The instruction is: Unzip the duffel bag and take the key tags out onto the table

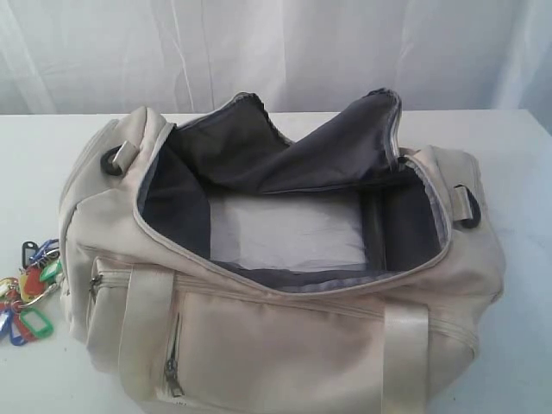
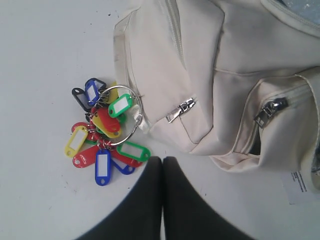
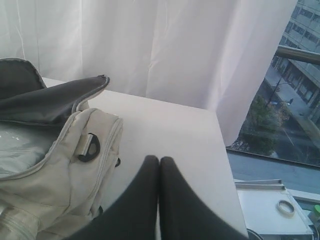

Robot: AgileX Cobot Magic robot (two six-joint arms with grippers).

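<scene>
The cream duffel bag (image 1: 285, 345) lies on the white table (image 1: 526, 259) with its top zipper undone and the dark grey lining gaping wide. The key tags (image 1: 30, 289) lie on the table just off the bag's left end, a coloured bunch on a metal ring (image 2: 107, 132). My left gripper (image 2: 162, 161) is shut and empty, hovering close beside the tags and the bag's end pocket (image 2: 200, 100). My right gripper (image 3: 159, 161) is shut and empty over bare table past the bag's other end (image 3: 75, 165). Neither gripper shows in the exterior view.
A white curtain (image 1: 276, 52) hangs behind the table. The table's right edge (image 3: 222, 150) runs next to a window. A side shelf with a tape roll (image 3: 286, 206) stands beyond that edge. A paper label (image 2: 300, 185) lies by the bag.
</scene>
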